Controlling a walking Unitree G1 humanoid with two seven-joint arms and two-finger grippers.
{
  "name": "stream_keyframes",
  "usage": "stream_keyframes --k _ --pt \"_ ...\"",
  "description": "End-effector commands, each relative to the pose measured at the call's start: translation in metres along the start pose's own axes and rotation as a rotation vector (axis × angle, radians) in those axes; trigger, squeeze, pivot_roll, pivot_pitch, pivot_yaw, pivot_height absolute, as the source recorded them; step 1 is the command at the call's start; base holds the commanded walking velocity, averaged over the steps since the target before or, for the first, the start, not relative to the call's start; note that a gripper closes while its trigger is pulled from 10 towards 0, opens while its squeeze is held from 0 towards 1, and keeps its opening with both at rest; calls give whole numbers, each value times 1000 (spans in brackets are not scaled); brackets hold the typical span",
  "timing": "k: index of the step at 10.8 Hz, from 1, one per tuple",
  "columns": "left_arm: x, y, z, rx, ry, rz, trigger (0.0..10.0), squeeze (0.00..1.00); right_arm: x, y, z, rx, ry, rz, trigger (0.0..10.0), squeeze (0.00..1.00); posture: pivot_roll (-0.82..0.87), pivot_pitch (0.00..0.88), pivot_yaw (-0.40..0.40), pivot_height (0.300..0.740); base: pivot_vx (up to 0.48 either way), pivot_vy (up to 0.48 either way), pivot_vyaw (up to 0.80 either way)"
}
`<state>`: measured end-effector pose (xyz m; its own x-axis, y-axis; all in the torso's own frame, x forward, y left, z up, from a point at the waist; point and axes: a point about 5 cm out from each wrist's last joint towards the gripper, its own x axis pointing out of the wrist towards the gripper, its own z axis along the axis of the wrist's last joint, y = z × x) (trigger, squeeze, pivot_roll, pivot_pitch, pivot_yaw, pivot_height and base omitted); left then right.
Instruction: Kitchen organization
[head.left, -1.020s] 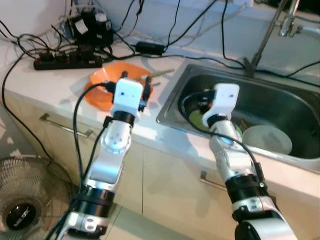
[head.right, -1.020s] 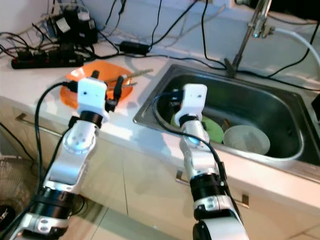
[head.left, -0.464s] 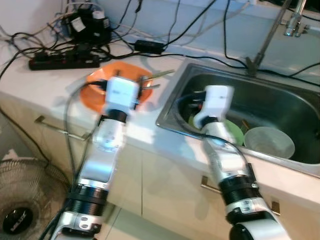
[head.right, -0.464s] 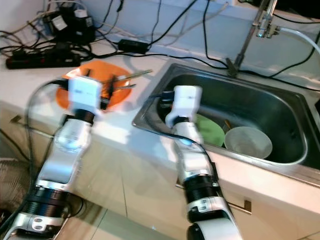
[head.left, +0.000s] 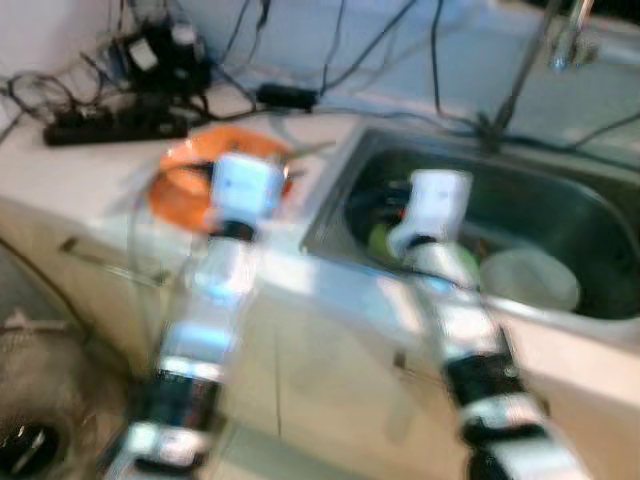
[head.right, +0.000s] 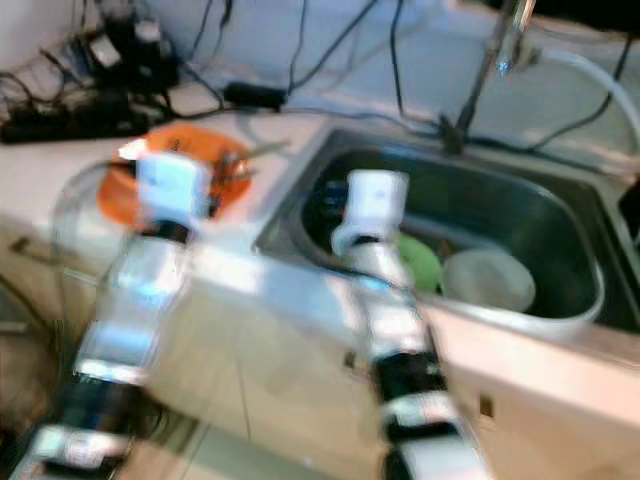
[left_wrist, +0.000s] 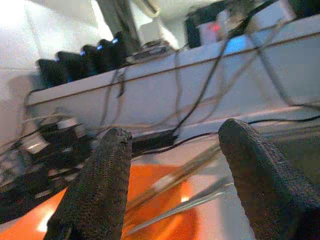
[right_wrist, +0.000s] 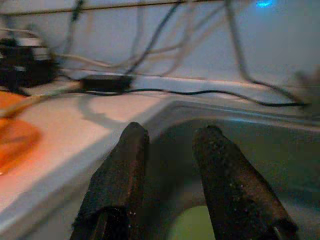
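An orange plate lies on the white counter left of the sink, with thin metal utensils across it. My left gripper hovers well above the plate, open, with nothing between its fingers. My right gripper reaches over the near left edge of the steel sink, open and empty. In the sink lie a green plate and a white bowl. The green plate sits well below the right fingertips. Both eye views are blurred.
A black power strip and a tangle of cables run along the back of the counter. The faucet rises behind the sink. Cabinet doors with handles sit below the counter. A floor fan stands at the lower left.
The eye views have shifted and blurred, so the head has moved. Both grippers keep about their places, left over the orange plate, right over the sink.
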<state>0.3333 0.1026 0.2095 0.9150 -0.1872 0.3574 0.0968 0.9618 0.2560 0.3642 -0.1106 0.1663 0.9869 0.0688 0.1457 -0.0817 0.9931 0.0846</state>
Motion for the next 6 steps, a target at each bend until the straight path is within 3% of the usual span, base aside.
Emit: stream_keyframes --k 1,6 --pt "1 10 2 19 -7 26 10000 0 2 11 3 14 -8 24 10000 0 146 39 -51 740 296 0 0" --pt "2 10 3 20 -10 25 10000 0 2 11 4 21 -11 25 10000 0 148 39 -50 740 297 0 0"
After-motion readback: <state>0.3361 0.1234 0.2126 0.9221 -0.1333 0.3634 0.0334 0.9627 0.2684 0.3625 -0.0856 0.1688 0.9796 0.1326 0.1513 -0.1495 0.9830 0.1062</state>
